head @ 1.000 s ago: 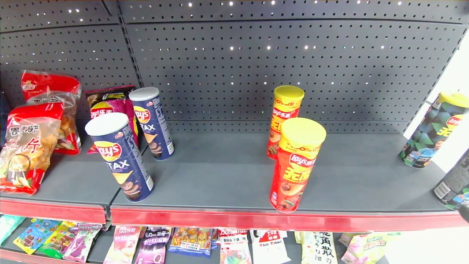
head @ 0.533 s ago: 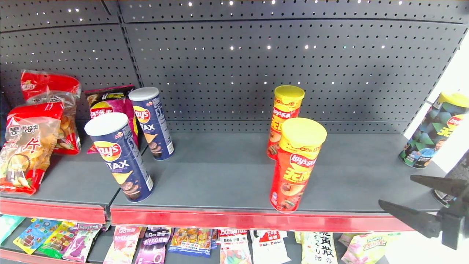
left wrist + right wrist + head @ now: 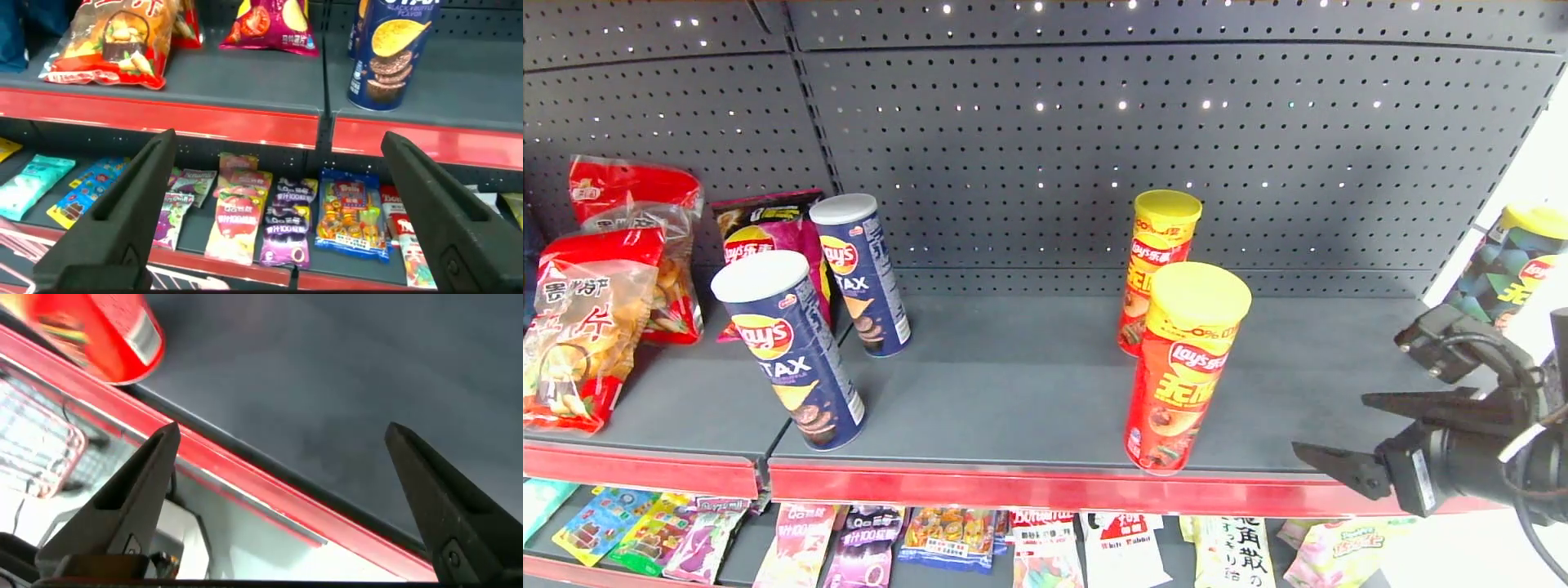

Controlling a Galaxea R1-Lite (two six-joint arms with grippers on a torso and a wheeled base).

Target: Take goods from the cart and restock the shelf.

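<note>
Right gripper [image 3: 1331,425]: fingers wide apart, holding nothing. It hangs just in front of the shelf [image 3: 1029,384] edge, near the front red can [image 3: 1186,367].
Left gripper [image 3: 278,139]: wide apart too, holding nothing, down by the small packs [image 3: 245,220].
Goods: all on the shelf, none in a gripper.
Danger: the right gripper may bump the front red can — it stands right at the edge and could fall.
Blue cans [image 3: 788,351]: two.
Red cans: two, with the back red can [image 3: 1160,261].
Dark cans [image 3: 1515,261]: two, one partly hidden, the other behind the right gripper.
Snack bags [image 3: 580,327]: three.
</note>
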